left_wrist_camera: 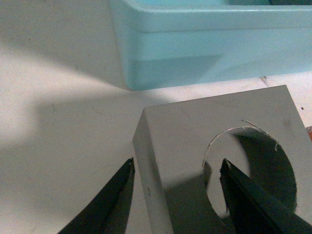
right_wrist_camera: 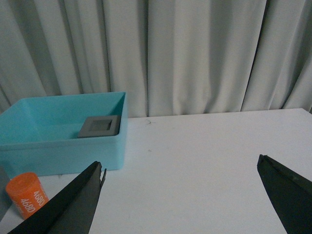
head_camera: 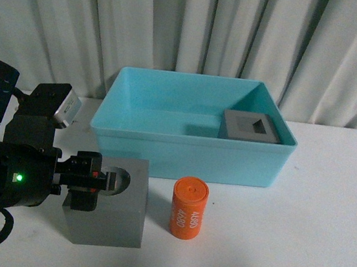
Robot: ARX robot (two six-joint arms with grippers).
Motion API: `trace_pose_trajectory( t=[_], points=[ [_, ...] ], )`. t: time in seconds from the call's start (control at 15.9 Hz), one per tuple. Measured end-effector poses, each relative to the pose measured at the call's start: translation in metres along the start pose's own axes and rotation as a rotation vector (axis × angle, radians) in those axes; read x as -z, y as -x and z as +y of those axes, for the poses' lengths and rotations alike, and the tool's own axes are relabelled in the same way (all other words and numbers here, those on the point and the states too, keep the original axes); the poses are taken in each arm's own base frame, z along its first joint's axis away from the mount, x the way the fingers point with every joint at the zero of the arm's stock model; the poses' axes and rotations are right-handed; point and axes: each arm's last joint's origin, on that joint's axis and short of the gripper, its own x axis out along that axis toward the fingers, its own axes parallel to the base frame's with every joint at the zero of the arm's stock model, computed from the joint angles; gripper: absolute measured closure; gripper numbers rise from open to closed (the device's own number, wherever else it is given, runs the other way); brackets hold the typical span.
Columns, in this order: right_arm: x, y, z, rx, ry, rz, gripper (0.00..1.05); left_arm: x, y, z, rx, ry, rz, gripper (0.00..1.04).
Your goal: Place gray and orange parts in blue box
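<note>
The left gripper [left_wrist_camera: 175, 168] is partly open, its 2 fingers straddling 1 wall of the gray cube with the round recess [head_camera: 107, 213], one outside it and one in the hole, gripping nothing yet. That cube sits toward the front left of the table [head_camera: 308, 247]. The orange cylinder [head_camera: 188, 208] stands just beside it. The blue box [head_camera: 189, 154] lies near the back edge, with the gray cube with the square recess [head_camera: 251, 127] in its right front corner. The right gripper [right_wrist_camera: 180, 168] gapes wide, empty.

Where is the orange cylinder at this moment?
In the front view, the orange cylinder stands on the table in front of the blue box, right of the gray cube, touching neither.
</note>
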Motion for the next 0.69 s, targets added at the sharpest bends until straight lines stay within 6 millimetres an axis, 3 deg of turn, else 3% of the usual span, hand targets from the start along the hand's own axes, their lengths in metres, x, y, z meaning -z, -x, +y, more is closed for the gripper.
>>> trace_pose_trajectory(
  t=[0.19,0.31,0.44,0.57,0.69],
  points=[
    [0.0,0.0,0.0,0.0,0.0,0.0,0.06,-0.004,0.018,-0.005,0.002,0.023,0.023,0.84],
    [0.0,0.0,0.0,0.0,0.0,0.0,0.06,-0.043,0.07,-0.001,0.004,0.143,-0.107,0.86],
    [0.0,0.0,0.0,0.0,0.0,0.0,0.06,-0.065,0.103,0.003,-0.002,0.188,-0.2,0.86],
    [0.0,0.0,0.0,0.0,0.0,0.0,0.06,-0.089,0.116,0.002,-0.005,0.192,-0.281,0.86],
    [0.0,0.0,0.0,0.0,0.0,0.0,0.06,-0.113,0.108,-0.007,0.01,0.17,-0.327,0.86]
  ],
)
